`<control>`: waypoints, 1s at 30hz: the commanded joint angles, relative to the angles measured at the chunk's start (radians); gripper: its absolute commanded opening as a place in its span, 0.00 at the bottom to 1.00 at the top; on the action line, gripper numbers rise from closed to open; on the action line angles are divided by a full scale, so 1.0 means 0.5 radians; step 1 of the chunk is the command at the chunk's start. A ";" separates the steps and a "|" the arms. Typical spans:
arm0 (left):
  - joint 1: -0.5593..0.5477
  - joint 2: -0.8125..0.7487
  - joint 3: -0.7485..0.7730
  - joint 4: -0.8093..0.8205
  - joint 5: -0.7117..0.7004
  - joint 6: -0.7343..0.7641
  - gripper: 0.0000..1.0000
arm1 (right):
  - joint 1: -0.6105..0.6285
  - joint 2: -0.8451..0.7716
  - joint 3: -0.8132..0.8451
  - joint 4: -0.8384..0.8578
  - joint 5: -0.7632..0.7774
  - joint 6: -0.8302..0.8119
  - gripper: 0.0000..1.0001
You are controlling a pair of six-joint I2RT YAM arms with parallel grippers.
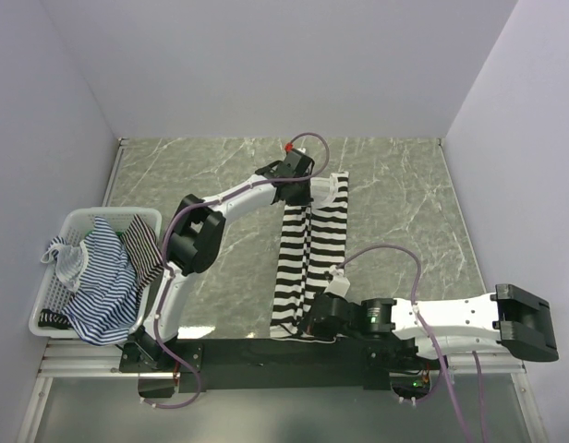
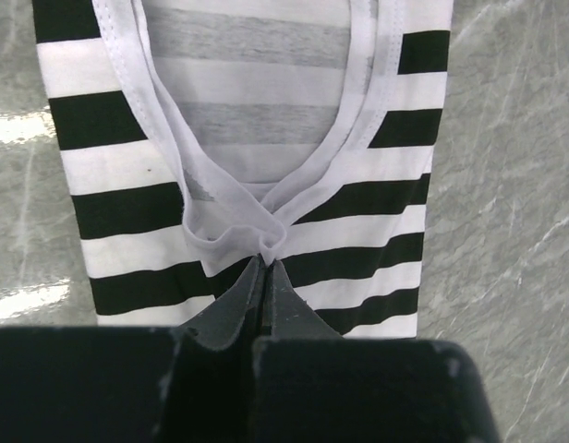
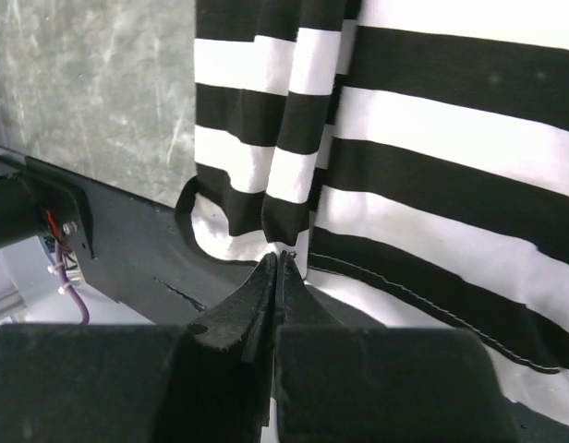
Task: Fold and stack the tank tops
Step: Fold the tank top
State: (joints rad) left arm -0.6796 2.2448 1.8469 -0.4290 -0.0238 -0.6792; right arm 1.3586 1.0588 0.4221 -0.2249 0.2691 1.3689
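The black-and-white striped tank top lies stretched long on the marble table, folded lengthwise. My left gripper is shut on its white strap edges at the far end. My right gripper is shut on its hem at the near end, over the black base plate. The white neckline trim bunches at the left jaws. Thin blue-and-white striped tank tops lie heaped in the basket at the left.
A white mesh basket stands at the table's left edge with the other tops in it. The black base plate runs along the near edge. Grey walls close in the left, far and right sides.
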 commanded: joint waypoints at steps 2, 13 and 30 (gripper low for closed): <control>-0.024 0.017 0.117 0.063 0.008 -0.047 0.01 | -0.005 -0.068 -0.050 0.042 0.088 0.103 0.00; -0.031 0.048 0.132 0.079 0.032 -0.050 0.01 | -0.005 -0.129 -0.135 0.023 0.100 0.174 0.00; -0.031 -0.065 0.098 0.100 0.054 -0.013 0.45 | -0.002 -0.289 -0.123 -0.081 0.137 0.149 0.36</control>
State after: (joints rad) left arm -0.6891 2.2707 1.8668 -0.4145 -0.0124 -0.6941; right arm 1.3586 0.9463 0.3382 -0.2386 0.2928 1.4540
